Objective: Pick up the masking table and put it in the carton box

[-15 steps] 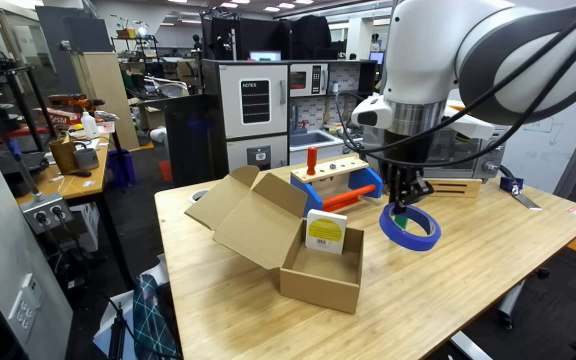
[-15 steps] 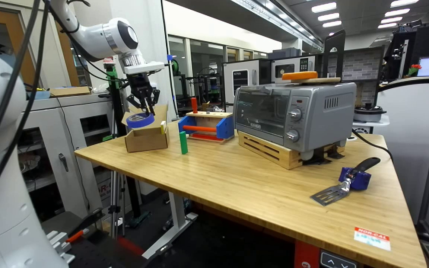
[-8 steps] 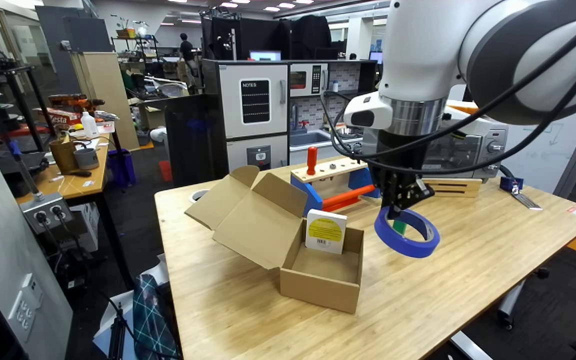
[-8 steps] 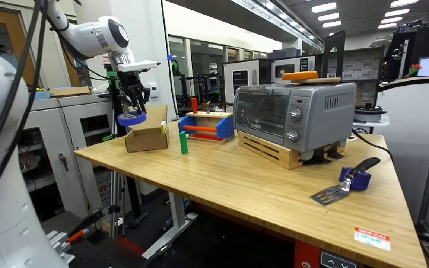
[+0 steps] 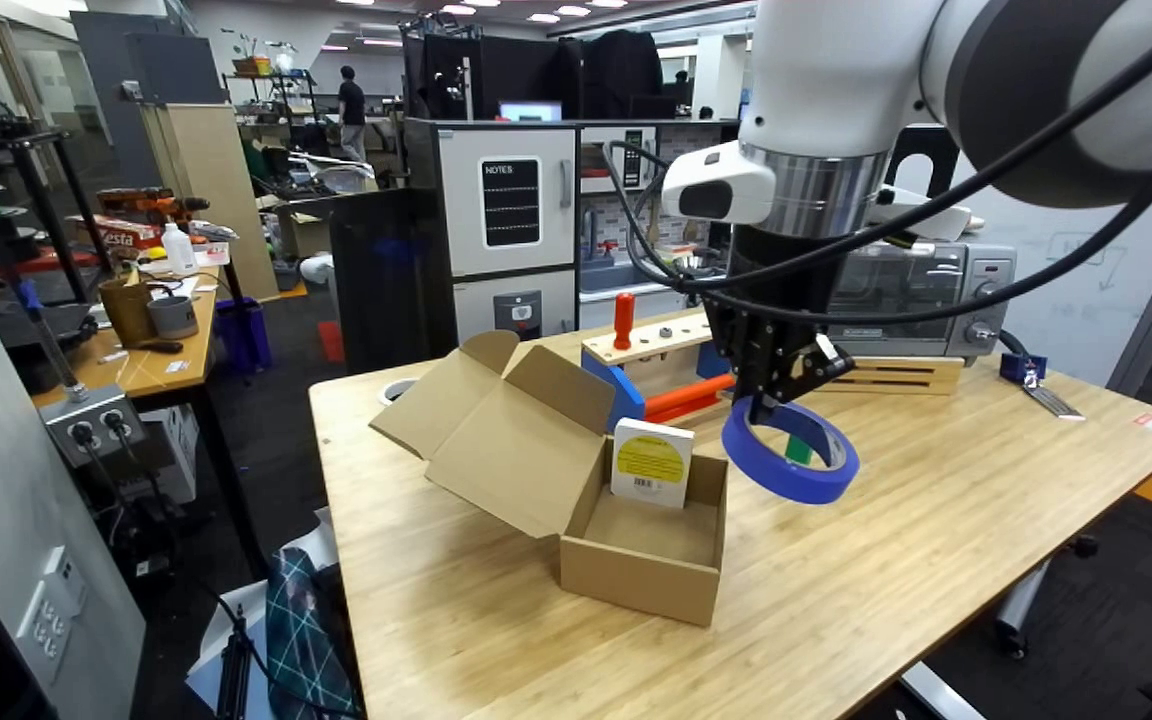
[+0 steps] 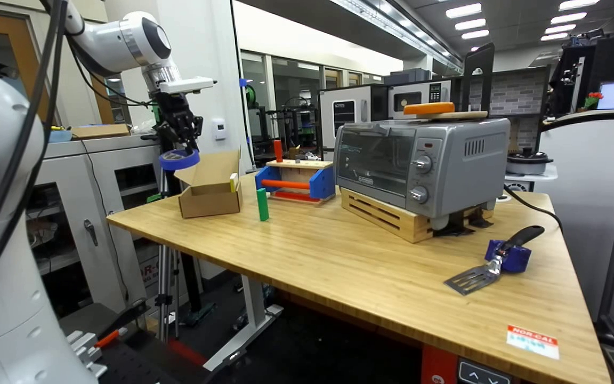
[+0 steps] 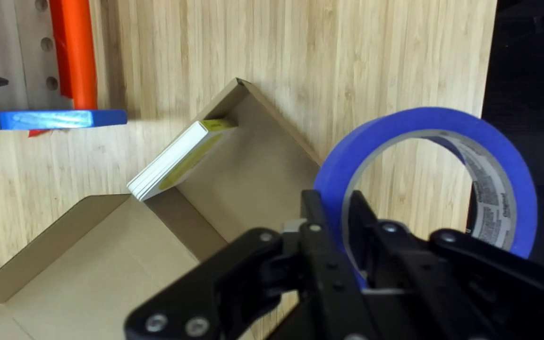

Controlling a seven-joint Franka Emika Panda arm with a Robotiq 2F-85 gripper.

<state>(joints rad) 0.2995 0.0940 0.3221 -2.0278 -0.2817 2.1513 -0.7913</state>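
The masking tape is a blue ring-shaped tape roll, seen also in an exterior view and in the wrist view. My gripper is shut on one side of the ring, with one finger outside and one inside the hollow, as the wrist view shows. The roll hangs in the air, slightly tilted. The carton box stands open on the table with its flaps folded back, in both exterior views. In the wrist view the open box lies just left of the roll.
A white and yellow package stands inside the box against a wall. The red-and-blue toy rack is behind the box. A green block stands upright on the table. A toaster oven and a spatula are farther along.
My gripper, holding the tape roll, has moved left in both exterior views and has risen a little. The box and the other table objects have not moved.
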